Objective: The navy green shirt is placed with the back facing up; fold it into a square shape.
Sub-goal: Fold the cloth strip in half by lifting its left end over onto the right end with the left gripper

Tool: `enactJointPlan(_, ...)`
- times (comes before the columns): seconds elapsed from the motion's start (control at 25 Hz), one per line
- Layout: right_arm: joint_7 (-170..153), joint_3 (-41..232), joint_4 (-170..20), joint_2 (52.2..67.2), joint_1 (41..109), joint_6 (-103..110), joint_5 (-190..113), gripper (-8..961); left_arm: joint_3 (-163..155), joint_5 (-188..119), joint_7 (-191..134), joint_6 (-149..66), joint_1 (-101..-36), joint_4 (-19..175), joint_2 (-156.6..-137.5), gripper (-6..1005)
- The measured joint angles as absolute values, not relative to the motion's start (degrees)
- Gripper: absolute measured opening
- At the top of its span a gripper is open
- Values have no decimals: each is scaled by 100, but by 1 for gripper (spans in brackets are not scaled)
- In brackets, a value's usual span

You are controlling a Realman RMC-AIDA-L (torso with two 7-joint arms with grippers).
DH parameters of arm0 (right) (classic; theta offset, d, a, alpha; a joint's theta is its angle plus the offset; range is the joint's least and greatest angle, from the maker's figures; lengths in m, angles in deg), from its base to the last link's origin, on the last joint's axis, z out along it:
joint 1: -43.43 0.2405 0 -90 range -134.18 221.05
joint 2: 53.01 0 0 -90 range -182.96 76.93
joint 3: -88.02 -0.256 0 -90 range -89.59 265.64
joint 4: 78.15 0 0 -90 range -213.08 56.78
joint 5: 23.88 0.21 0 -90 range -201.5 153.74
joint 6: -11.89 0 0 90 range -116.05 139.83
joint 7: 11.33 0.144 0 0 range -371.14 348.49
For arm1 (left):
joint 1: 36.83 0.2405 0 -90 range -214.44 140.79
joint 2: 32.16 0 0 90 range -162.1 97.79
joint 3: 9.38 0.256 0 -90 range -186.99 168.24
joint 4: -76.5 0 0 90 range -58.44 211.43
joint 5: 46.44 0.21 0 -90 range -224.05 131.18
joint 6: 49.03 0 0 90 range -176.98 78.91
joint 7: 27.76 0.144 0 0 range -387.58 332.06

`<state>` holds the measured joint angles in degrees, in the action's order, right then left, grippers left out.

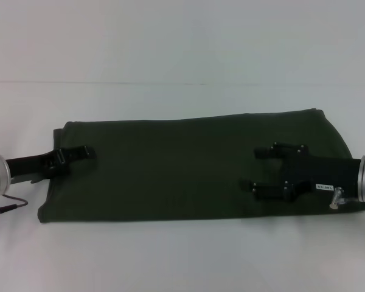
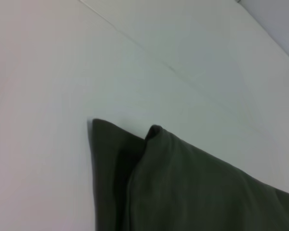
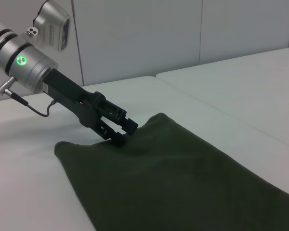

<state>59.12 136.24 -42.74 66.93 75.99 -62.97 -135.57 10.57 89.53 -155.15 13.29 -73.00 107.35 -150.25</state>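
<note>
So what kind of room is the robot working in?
Probably a robot test lab, not a home. There's just a plain white table, bare pale wall panels behind it, and one green shirt laid out between the left claw and the right claw.

Small white label on the right gripper (image 1: 264, 171), print too small to read

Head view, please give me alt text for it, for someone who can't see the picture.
A dark olive navy green shirt, folded into a long band, lies across a white table. The left gripper reaches onto its left end, and the right gripper, fingers spread open, is over its right end.
</note>
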Motion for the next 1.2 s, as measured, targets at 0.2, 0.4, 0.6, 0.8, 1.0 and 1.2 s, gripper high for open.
enactJointPlan(0.2,5912,13626,-4273,6695,7604,-6293,-13511,861,1057,9015,-15519,1220,-7315,10800,-15017,896)
enactJointPlan(0.4,5902,13629,-4273,6695,7604,-6290,-13488,861,1055,9033,-15623,1288,-7283,10959,-14990,896)
enactJointPlan(0.6,5856,13664,-4265,6689,7604,-6292,-13488,861,1039,9292,-15911,1806,-7228,11288,-14879,896)
enactJointPlan(0.8,5854,13680,-4264,6686,7604,-6302,-13488,861,991,9594,-16223,2220,-7196,11540,-14802,896)
enactJointPlan(1.0,5854,13680,-4266,6687,7604,-6309,-13488,861,1009,9621,-16261,2121,-7162,11528,-14816,896)
enactJointPlan(1.2,5854,13680,-4269,6692,7604,-6308,-13489,861,1032,9621,-16263,1948,-7171,11456,-14851,897)
